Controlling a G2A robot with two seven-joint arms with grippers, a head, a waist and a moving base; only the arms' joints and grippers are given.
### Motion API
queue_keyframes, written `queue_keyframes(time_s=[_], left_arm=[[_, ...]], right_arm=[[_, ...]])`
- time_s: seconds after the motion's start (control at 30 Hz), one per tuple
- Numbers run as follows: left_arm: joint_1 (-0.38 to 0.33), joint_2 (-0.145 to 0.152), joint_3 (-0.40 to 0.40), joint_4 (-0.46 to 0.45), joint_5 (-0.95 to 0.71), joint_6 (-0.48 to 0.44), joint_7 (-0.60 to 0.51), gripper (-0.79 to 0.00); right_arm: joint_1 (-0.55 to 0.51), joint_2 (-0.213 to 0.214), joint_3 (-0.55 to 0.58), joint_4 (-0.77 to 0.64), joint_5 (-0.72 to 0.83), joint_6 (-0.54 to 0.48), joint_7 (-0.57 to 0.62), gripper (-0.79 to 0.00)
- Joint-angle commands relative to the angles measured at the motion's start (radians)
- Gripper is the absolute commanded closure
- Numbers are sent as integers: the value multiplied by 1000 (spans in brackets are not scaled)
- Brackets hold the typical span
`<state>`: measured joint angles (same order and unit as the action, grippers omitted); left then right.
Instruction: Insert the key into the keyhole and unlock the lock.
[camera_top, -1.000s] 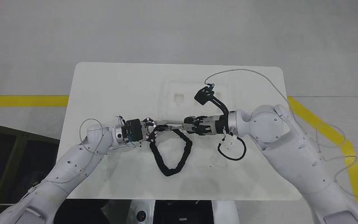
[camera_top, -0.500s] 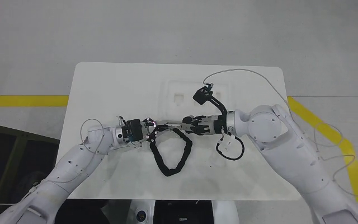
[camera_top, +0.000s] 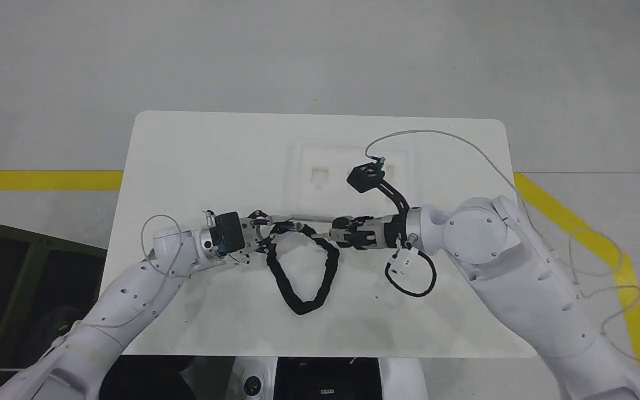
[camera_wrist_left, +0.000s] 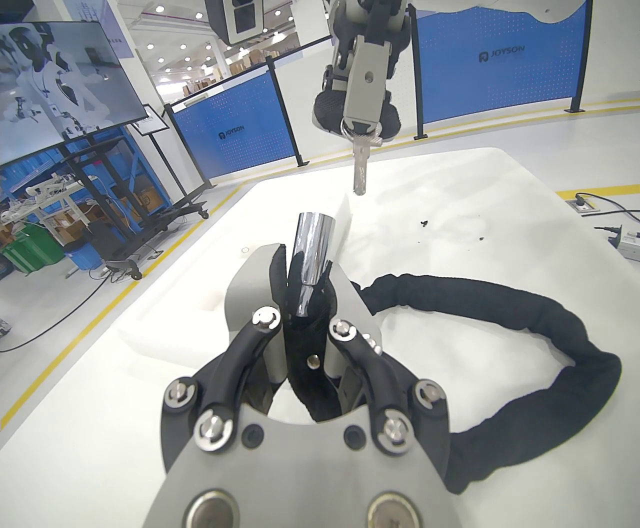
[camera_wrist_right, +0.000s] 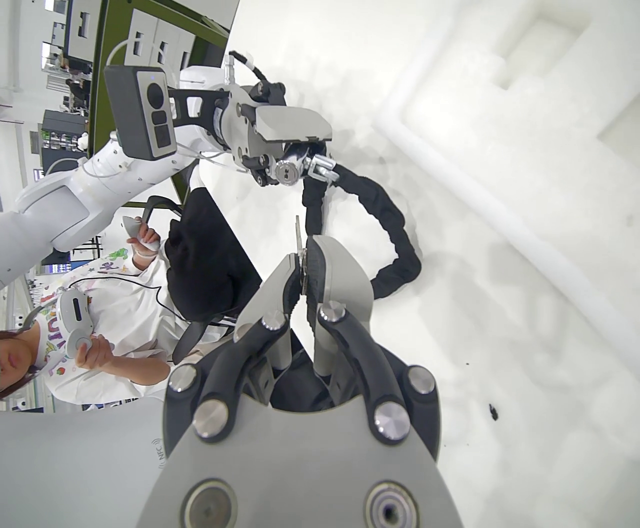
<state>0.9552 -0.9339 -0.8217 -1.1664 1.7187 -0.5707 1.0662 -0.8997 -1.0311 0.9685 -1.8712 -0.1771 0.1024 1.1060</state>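
near the middle of the worktop (camera_top: 200, 150), a little toward its near edge, my left claw (camera_wrist_left: 306, 270) is clenched on the lock (camera_wrist_left: 312, 240). the lock is a shiny metal barrel that sticks out past the end of the claw. its keyhole (camera_wrist_right: 286, 172) sits in the free end of the barrel and faces my other arm.

my right claw (camera_wrist_right: 301, 257) is clenched on the head of the key (camera_wrist_left: 361, 170), and the blade points out of the claw toward the lock. the two claws face each other tip to tip well above the worktop, on a line that runs from the left edge toward the right edge. the blade is roughly in line with the barrel. its tip is near the keyhole but apart from it, with a clear gap between them, so the key is not yet in the lock.

a black cloth-covered chain (camera_top: 300, 290) comes off the lock beside my left claw. it drops to the worktop and lies there in a loop under both claws, with the bend of the loop toward the near edge.

beyond the claws, toward the middle of the far edge, a white foam tray (camera_top: 385, 180) with cut-out pockets lies flat. a few small black specks (camera_wrist_left: 425, 223) lie on the worktop beside the tray.
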Motion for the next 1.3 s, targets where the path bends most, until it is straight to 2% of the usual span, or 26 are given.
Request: queue_keyframes(time_s=[0.0, 0.5, 1.27], left_arm=[[-3, -3, 5, 8, 6, -3, 14, 0], [-23, -20, 22, 33, 38, -4, 45, 0], [-23, -20, 22, 33, 38, -4, 45, 0]], right_arm=[[-1, 0, 1, -9, -4, 9, -1, 0], [34, -21, -51, 15, 0, 36, -53, 0], [60, -35, -72, 49, -17, 57, -53, 0]])
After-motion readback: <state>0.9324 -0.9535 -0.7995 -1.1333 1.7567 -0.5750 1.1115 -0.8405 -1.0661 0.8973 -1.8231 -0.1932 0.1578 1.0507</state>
